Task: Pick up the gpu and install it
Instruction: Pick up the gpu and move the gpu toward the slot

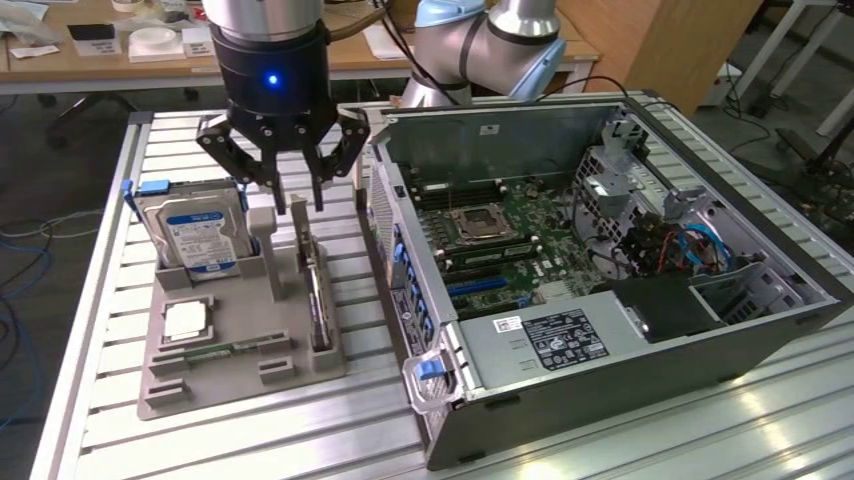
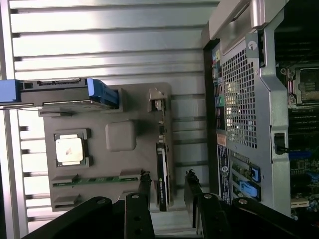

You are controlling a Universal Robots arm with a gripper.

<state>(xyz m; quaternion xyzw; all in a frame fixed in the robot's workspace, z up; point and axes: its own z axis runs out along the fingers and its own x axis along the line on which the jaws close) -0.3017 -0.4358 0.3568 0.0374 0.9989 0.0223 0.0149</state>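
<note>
The gpu (image 1: 318,300) stands on its long edge in a slot of the grey holder tray (image 1: 240,375), a thin dark card running along the tray's side nearest the computer case. My gripper (image 1: 299,200) hangs just above the card's far end, open. In the wrist view the gpu (image 2: 162,174) lies between my two fingers (image 2: 144,186), with a gap on each side; the gripper (image 2: 168,183) straddles it without touching. The open computer case (image 1: 601,260) lies at the exterior view's right, motherboard exposed.
A blue-labelled hard drive (image 1: 200,235) stands upright at the tray's far corner. A processor chip (image 1: 187,320) lies flat on the tray and a green memory stick (image 1: 220,350) stands on its long edge in the tray's holders. A grey upright post (image 1: 274,250) stands beside the card. The slatted aluminium table (image 1: 267,440) surrounds everything.
</note>
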